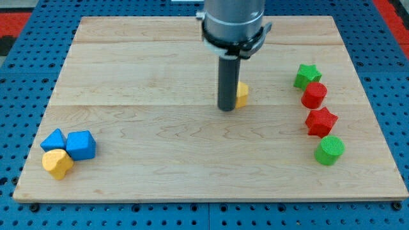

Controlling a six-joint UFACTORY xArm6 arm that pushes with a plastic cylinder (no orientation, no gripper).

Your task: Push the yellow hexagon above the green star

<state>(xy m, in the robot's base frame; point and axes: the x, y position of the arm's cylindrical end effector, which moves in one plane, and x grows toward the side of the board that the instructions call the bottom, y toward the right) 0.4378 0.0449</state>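
Observation:
The yellow hexagon lies near the middle of the wooden board, mostly hidden behind my rod. My tip touches the board right at the hexagon's left side. The green star sits at the view's right, well to the right of the hexagon and slightly higher in the view.
Below the green star run a red cylinder, a red star and a green cylinder. At the bottom left sit a blue triangle, a blue cube and a yellow heart.

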